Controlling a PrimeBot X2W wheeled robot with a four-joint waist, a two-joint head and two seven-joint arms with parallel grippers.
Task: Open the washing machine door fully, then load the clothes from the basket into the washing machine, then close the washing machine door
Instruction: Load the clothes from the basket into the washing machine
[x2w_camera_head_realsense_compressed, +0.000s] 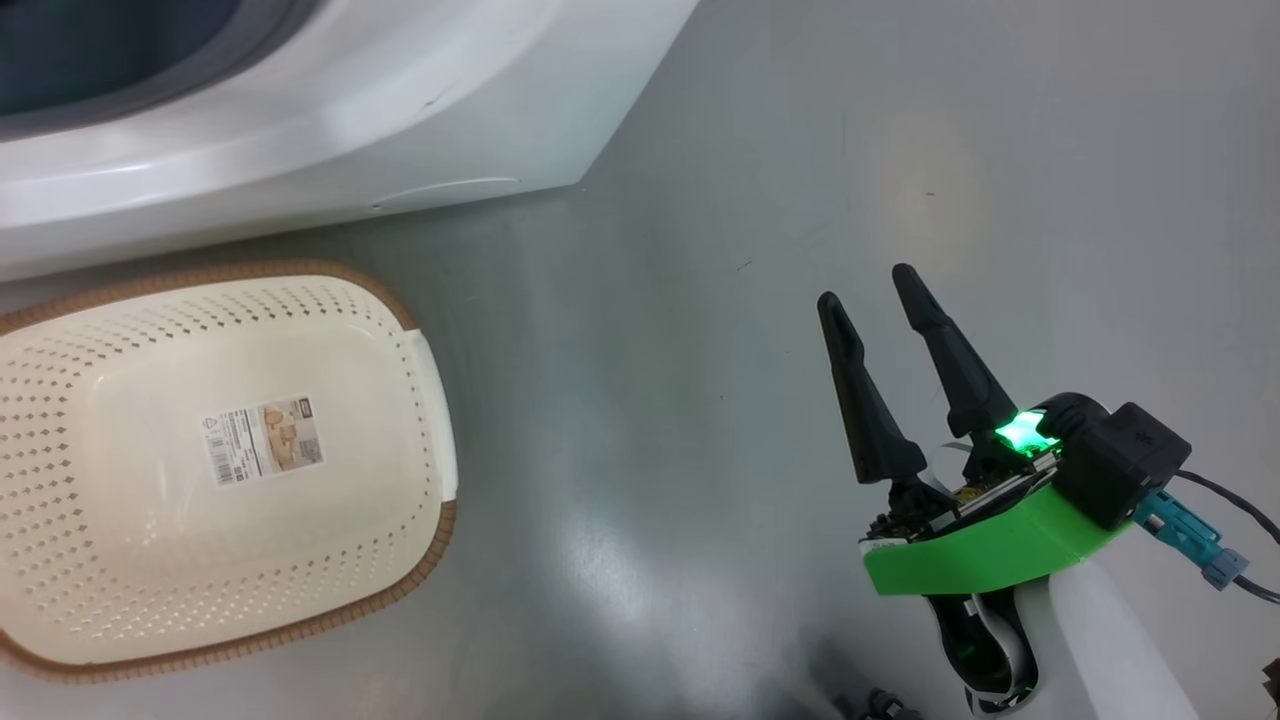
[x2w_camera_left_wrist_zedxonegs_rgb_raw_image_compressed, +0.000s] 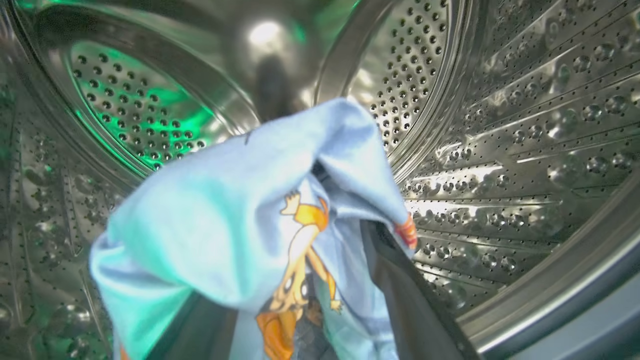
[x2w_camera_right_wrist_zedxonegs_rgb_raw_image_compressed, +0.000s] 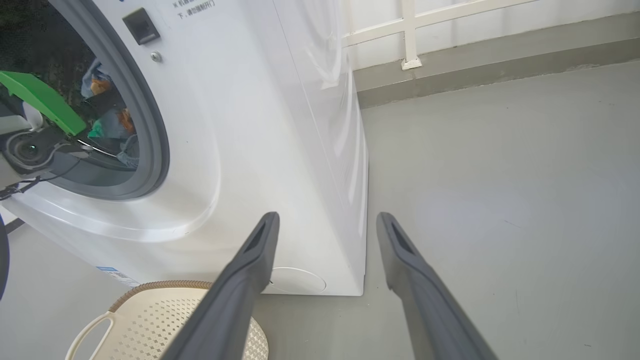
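Left gripper (x2w_camera_left_wrist_zedxonegs_rgb_raw_image_compressed: 320, 225) sits inside the drum (x2w_camera_left_wrist_zedxonegs_rgb_raw_image_compressed: 500, 125). We find its jaws spread wide, with the clothes (x2w_camera_left_wrist_zedxonegs_rgb_raw_image_compressed: 225, 225) draped over and between the dark fingers (x2w_camera_left_wrist_zedxonegs_rgb_raw_image_compressed: 405, 295) rather than pinched. We note light blue fabric with an orange cartoon print, bunched up in front of the drum's perforated back wall. We cannot tell whether any fabric touches the steel below.

From the right wrist view we see the left arm's green bracket (x2w_camera_right_wrist_zedxonegs_rgb_raw_image_compressed: 40, 97) within the grey gasket (x2w_camera_right_wrist_zedxonegs_rgb_raw_image_compressed: 152, 130) of the washer (x2w_camera_right_wrist_zedxonegs_rgb_raw_image_compressed: 260, 125), with blue and orange fabric beyond it. A round cover (x2w_camera_right_wrist_zedxonegs_rgb_raw_image_compressed: 295, 280) sits low on the washer's front.

We record the basket (x2w_camera_head_realsense_compressed: 60, 400) standing on the floor (x2w_camera_head_realsense_compressed: 700, 420) just in front of the washer, its barcode label (x2w_camera_head_realsense_compressed: 265, 440) exposed. We find the right gripper (x2w_camera_head_realsense_compressed: 868, 285) over the floor to the right, well apart from the basket, with its jaws fully apart and holding nothing.
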